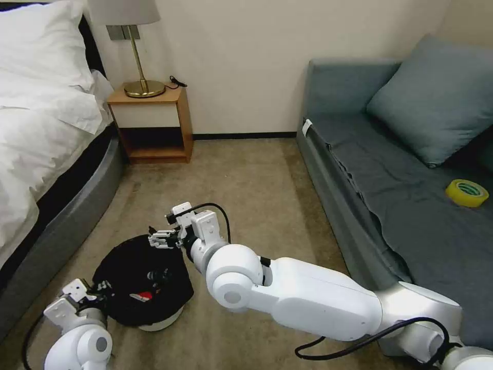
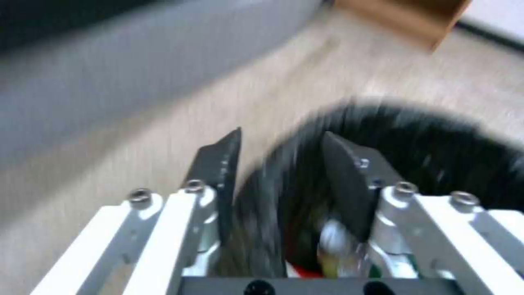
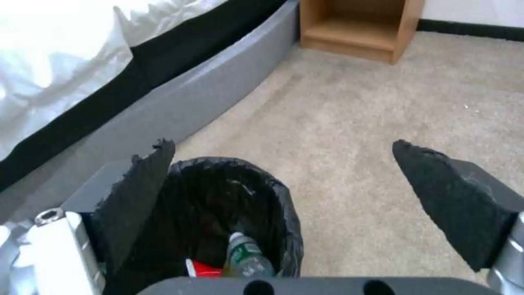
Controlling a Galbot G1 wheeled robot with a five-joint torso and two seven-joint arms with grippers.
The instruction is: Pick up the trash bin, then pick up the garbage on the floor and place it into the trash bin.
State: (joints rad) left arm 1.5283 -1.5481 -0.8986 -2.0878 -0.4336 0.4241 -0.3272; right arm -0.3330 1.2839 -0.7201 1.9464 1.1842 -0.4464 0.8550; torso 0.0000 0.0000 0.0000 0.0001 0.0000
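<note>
The trash bin (image 1: 134,267), lined with a crinkled black bag over a white base, stands on the carpet at lower left. My left gripper (image 1: 100,289) is at its near rim. In the left wrist view, that gripper (image 2: 282,135) has its fingers on either side of the bag-covered rim (image 2: 262,213), half open. My right gripper (image 1: 160,239) hovers over the bin's far rim; the right wrist view shows this gripper (image 3: 284,147) open and holding nothing. Garbage lies inside the bin: a green-labelled bottle (image 3: 247,256) and a red packet (image 3: 204,269).
A bed (image 1: 46,154) runs along the left, with a wooden nightstand (image 1: 154,123) and lamp at the back. A grey sofa (image 1: 390,195) on the right holds a cushion and a yellow tape roll (image 1: 466,193). Bare carpet (image 1: 257,190) lies between them.
</note>
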